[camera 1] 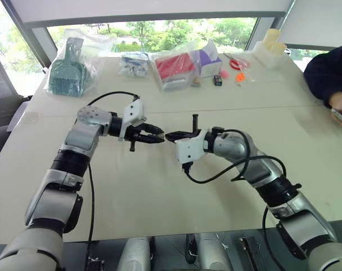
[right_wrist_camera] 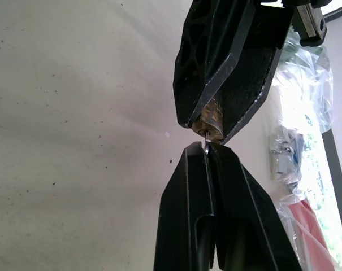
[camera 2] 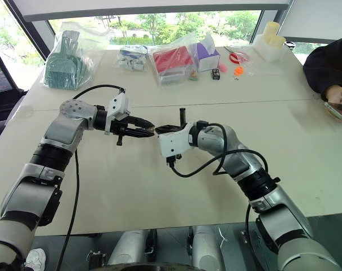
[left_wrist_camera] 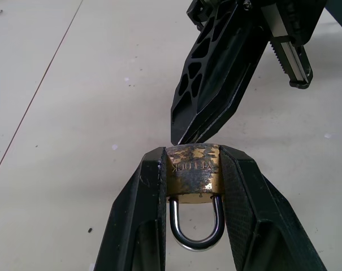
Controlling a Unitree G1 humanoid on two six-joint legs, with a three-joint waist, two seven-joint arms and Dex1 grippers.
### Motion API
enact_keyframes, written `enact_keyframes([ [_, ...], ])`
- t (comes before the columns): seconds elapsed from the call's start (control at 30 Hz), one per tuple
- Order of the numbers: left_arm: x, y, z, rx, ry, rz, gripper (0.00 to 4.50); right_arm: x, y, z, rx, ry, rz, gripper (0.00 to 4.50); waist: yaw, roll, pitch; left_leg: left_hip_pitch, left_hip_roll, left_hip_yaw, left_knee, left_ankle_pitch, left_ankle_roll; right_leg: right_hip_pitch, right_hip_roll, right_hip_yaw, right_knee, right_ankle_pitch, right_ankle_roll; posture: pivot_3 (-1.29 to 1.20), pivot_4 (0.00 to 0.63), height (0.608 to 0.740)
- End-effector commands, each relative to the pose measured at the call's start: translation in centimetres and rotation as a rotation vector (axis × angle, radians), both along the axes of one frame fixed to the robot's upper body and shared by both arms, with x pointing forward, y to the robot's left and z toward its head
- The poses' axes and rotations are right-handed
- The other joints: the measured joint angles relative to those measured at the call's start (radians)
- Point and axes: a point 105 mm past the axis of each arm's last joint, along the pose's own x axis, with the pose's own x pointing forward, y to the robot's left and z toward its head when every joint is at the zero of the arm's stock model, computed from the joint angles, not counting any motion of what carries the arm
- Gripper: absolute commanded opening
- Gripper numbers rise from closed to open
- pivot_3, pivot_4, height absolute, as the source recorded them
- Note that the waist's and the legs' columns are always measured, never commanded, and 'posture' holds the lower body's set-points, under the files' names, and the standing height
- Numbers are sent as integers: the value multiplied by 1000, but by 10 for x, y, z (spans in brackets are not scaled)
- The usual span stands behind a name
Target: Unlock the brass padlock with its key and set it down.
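Left wrist view: the left gripper, two black ribbed fingers, is clamped on the small brass padlock, a worn yellow body with a silvery shackle.
Padlock position: pinched by its two narrow sides between the fingertips, shackle pointing back toward the wrist, keyway end facing outward, held in the air above the pale table.
Meeting point: the closed tips of the right gripper sit just off the padlock's outer face.
Right gripper: fingers pressed together on the thin silvery metal key; a sliver pokes from the tips, touching or almost touching the brass.
Key in keyway: cannot tell whether it has entered.
Handling, padlock: likely stiff, dense for its size, smooth metal, so apt to slip or twist; gripping the flat sides near the middle looks right, leaving shackle and keyway free.
Handling, key: probably light, thin, easily skewed; hold it by the bow, blade in line with the keyway.
Step judged: insertion under way, unlocking not yet done.
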Motion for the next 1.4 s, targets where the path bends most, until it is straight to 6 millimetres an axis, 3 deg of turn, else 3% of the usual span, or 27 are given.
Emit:
enact_keyframes([
  [0.03, -3, -5, 16, -15, -98, -34, 765, 0, 7, 14, 53, 22, 15, 39, 0, 0, 0, 0, 0, 0, 0, 0, 0, 0, 0, 0, 0, 0, 0, 0, 150, 740],
  [0.17, -6, -9, 17, 2, -213, -72, 765, -1, 8, 10, 44, 159, 13, 39, 0, 0, 0, 0, 0, 0, 0, 0, 0, 0, 0, 0, 0, 0, 0, 0, 150, 740],
  [0.3, -9, -15, 19, 31, -454, -127, 765, -8, 16, 15, 142, 501, 9, 39, 1, 0, 0, 0, 0, 0, 0, 0, 0, 0, 0, 0, 0, 0, 0, 0, 150, 740],
  [0.43, -13, -18, 22, 46, -605, -183, 765, -11, 18, 18, 157, 622, -7, 39, 2, 0, 0, 0, 0, 0, 0, 0, 0, 0, 0, 0, 1, 0, 0, 0, 150, 740],
  [0.63, -5, -11, 25, -56, -350, -75, 765, 6, 12, 29, 72, 170, -15, 39, 1, 0, 0, 0, 0, 0, 0, 0, 0, 0, 0, 0, 1, 0, 0, 0, 150, 740],
  [0.77, -2, 1, 21, -74, -177, -31, 765, 2, 3, 23, 12, -36, 40, 1381, 0, 0, 0, 0, 0, 0, 0, 0, 0, 0, 0, 0, 1, 0, 0, 0, 150, 740],
  [0.9, -2, 4, 25, -103, -98, -14, 765, -4, -2, 21, -9, -157, 94, 3302, -3, 0, 0, 0, 0, 0, 0, 0, 0, 0, 0, 0, 1, 0, 0, 0, 150, 740],
  [0.93, -2, 5, 25, -97, -97, -14, 765, -5, -3, 21, -2, -172, 102, 3978, -3, 0, 0, 0, 0, 0, 0, 0, 0, 0, 0, 0, 1, 0, 0, 0, 150, 740],
  [0.97, -2, 5, 26, -96, -92, -17, 765, -6, -3, 24, 12, -197, 109, 4374, -4, 0, 0, 0, 0, 0, 0, 0, 0, 0, 0, 0, 1, 0, 0, 0, 150, 740],
  [1.0, -3, 5, 27, -97, -83, -20, 765, -7, -3, 26, 22, -222, 116, 4454, -4, 0, 0, 1, 0, 0, 0, 0, 0, 0, 0, 0, 1, 0, 0, 0, 150, 740],
  [1.27, -7, 3, 33, -119, -40, -41, 765, -5, 8, 32, 50, -293, 155, 4454, -2, 0, 0, 1, 0, 0, 0, 0, -1, 0, 0, 0, 1, 0, 0, 0, 150, 740],
  [1.37, -7, 3, 35, -133, -18, -28, 765, -5, 11, 32, 58, -302, 173, 3635, -2, 0, 0, 1, 0, 0, 0, 1, -1, 0, 0, 0, 1, 0, 0, 0, 150, 740],
  [1.4, -6, 3, 36, -139, -13, -23, 765, -5, 12, 33, 61, -305, 177, 3109, -2, 0, 0, 1, 0, 0, 0, 1, -1, 0, 0, 0, 1, 0, 0, 0, 150, 740],
])
